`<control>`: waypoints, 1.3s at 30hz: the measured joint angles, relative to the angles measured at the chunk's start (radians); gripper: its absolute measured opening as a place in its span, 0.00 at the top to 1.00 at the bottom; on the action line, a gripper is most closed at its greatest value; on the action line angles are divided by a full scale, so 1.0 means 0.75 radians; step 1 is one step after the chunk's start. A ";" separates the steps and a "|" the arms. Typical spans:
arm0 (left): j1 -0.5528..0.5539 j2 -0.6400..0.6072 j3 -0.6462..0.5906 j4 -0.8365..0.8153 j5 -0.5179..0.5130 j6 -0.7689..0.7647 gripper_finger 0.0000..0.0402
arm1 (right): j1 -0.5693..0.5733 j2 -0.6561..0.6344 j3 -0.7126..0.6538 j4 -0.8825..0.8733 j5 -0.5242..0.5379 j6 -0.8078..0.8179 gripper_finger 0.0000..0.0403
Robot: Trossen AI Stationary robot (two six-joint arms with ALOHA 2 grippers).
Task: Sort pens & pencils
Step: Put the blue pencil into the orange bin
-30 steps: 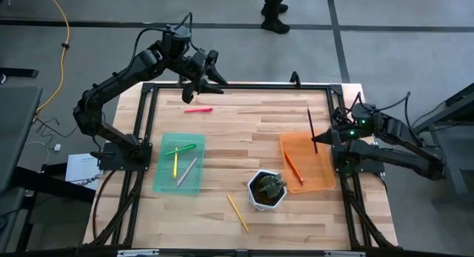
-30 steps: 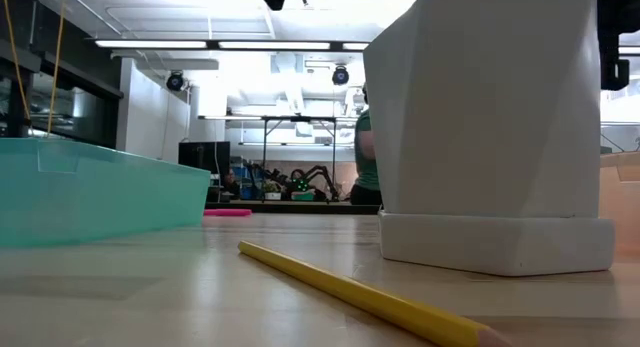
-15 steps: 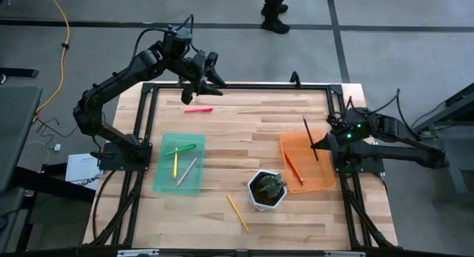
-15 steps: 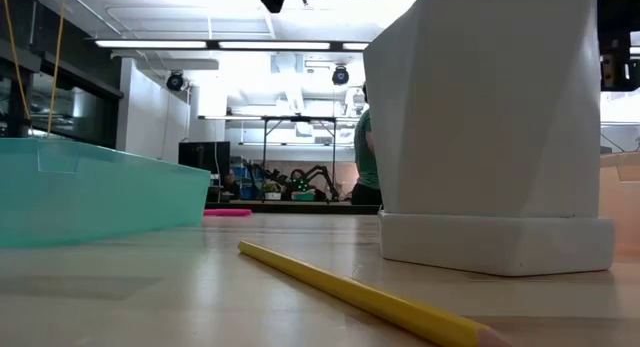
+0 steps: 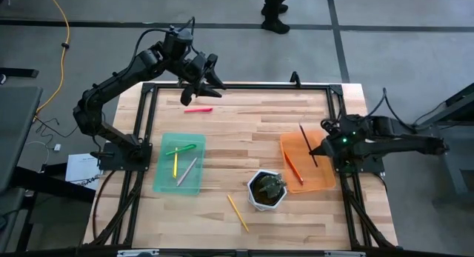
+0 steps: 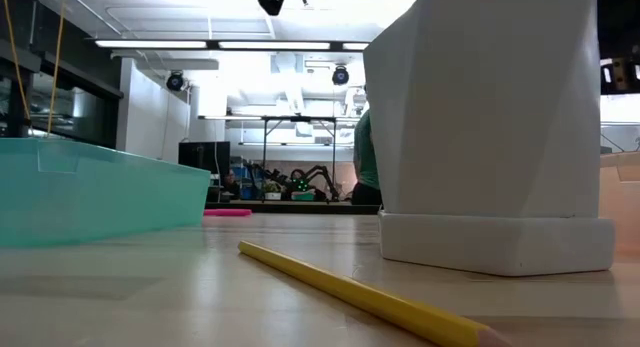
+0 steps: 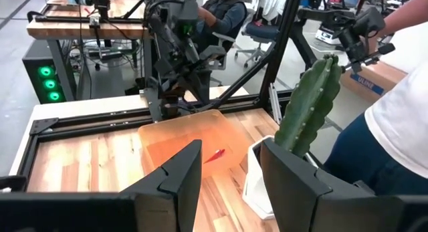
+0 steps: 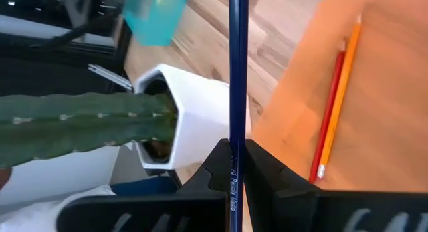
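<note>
Pencils first, nearest the front edge: a yellow pencil (image 5: 238, 212) lay loose on the counter (image 5: 244, 127), just left of the white cactus pot (image 5: 266, 190). Farther back on the left, the teal tray (image 5: 178, 164) held three pens (image 5: 180, 159), green, yellow and grey. On the right, the orange tray (image 5: 306, 162) held two pencils (image 8: 336, 105) side by side. Over that tray the right gripper (image 5: 320, 148) had its jaws closed narrowly on a dark pencil (image 5: 306, 144); a second earlier this stick had already stood over the tray's far right corner, and it had since shifted a little toward the front. That put the pencil about ready for release, judging by its position. At the far left, a pink pen (image 5: 198, 109) lay on the counter, with the left gripper (image 5: 208, 83) hovering just beyond it, jaws spread and empty, hardly shifted over that second. The pink pen and yellow pencil remained unsorted.
</note>
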 joint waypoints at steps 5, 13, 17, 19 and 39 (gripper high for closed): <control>0.000 0.000 0.000 -0.004 0.000 0.011 0.65 | 0.107 0.082 0.000 -0.026 0.037 0.085 0.99; 0.000 0.000 0.000 -0.007 -0.002 0.028 0.65 | 0.255 0.218 0.000 -0.043 0.132 0.230 0.99; 0.000 0.000 0.000 -0.031 -0.004 0.045 0.65 | 0.313 0.269 0.000 -0.060 0.198 0.313 0.99; 0.000 0.000 0.000 -0.033 -0.004 0.045 0.65 | 0.335 0.294 0.000 -0.072 0.213 0.354 0.99; 0.000 0.000 0.000 -0.033 -0.004 0.045 0.65 | 0.391 0.523 0.000 -0.040 0.287 0.426 0.99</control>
